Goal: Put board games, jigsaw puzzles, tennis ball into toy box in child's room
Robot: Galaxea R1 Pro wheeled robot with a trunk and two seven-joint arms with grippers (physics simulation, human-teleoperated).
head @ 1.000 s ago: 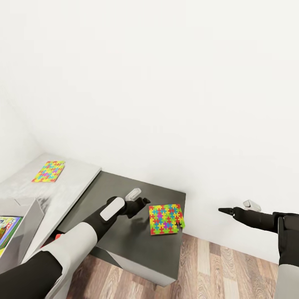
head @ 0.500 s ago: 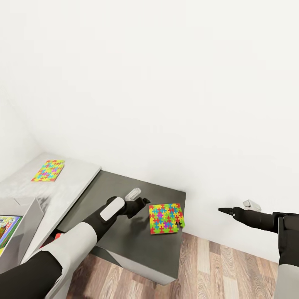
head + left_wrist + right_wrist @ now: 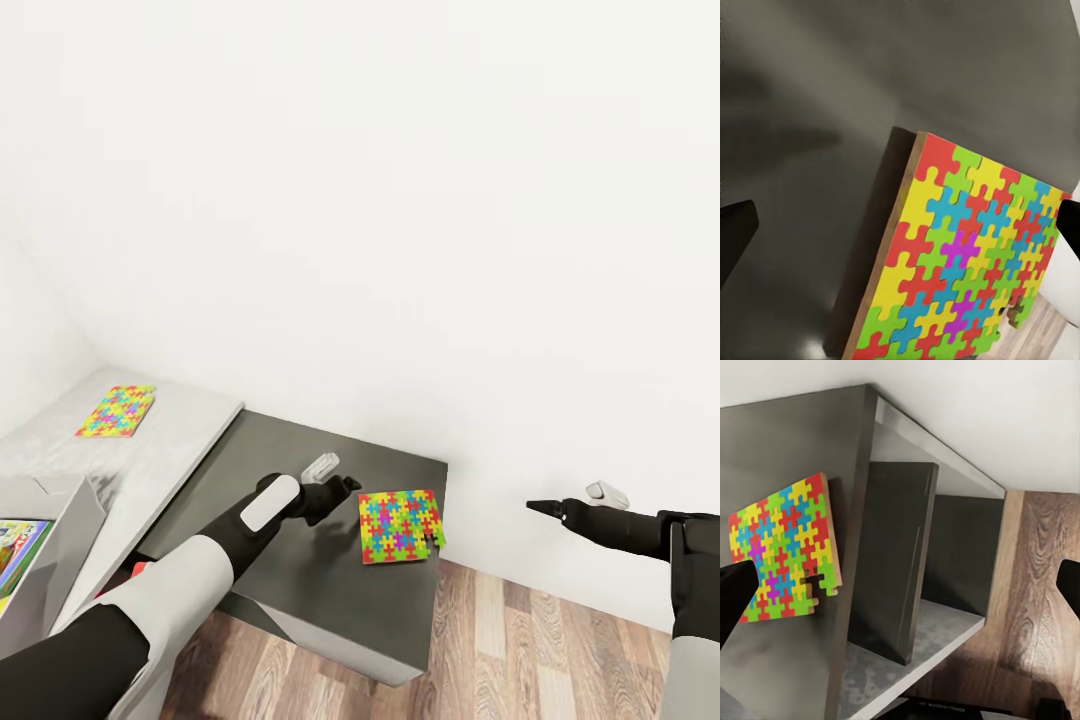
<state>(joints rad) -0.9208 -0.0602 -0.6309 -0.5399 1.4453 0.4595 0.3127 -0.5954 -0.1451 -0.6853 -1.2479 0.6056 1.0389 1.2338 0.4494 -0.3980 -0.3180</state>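
Inside toy box (image 3: 60,520) (partly visible): a printed board game (image 3: 18,548).

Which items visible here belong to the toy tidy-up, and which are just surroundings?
Job:
- bright puzzle-pattern slab on the dark wing
- second puzzle-pattern slab on the light grey top
- pale grey toy box

Surroundings:
- long L-shaped desk
- white wall
- wood-plank floor

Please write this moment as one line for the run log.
left gripper: open, beside near puzzle | puzzle: flat on dark table wing, overhanging edge | right gripper: off table, idle
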